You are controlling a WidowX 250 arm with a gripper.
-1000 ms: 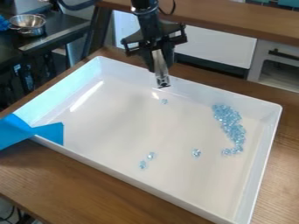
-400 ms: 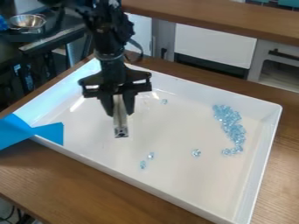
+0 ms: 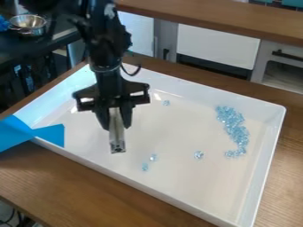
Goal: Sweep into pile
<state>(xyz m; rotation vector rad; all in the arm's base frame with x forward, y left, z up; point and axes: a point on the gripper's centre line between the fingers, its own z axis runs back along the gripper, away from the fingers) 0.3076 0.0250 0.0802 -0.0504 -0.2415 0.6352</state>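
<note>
My gripper (image 3: 116,119) hangs over the left half of the white tray (image 3: 172,195), shut on a pale metallic bar-like tool (image 3: 117,135) that points downward. Just right of the tool's lower end lie two small clear-blue pieces (image 3: 153,158), one nearer the front wall. One more piece (image 3: 199,154) sits farther right, and a single piece (image 3: 166,103) rests near the back wall. Along the right side, many light-blue pieces form an elongated pile (image 3: 232,126). Whether the tool touches the tray floor, I cannot tell.
Raised white walls surround the tray, which stands on a brown wooden table (image 3: 77,181). Blue tape (image 3: 50,134) crosses its left front edge. A metal bowl (image 3: 28,23) stands at the back left, and a wooden counter (image 3: 219,20) runs behind.
From the back wall, my gripper and the tool have come left and toward the front, lower over the tray. The blue pieces lie where they were.
</note>
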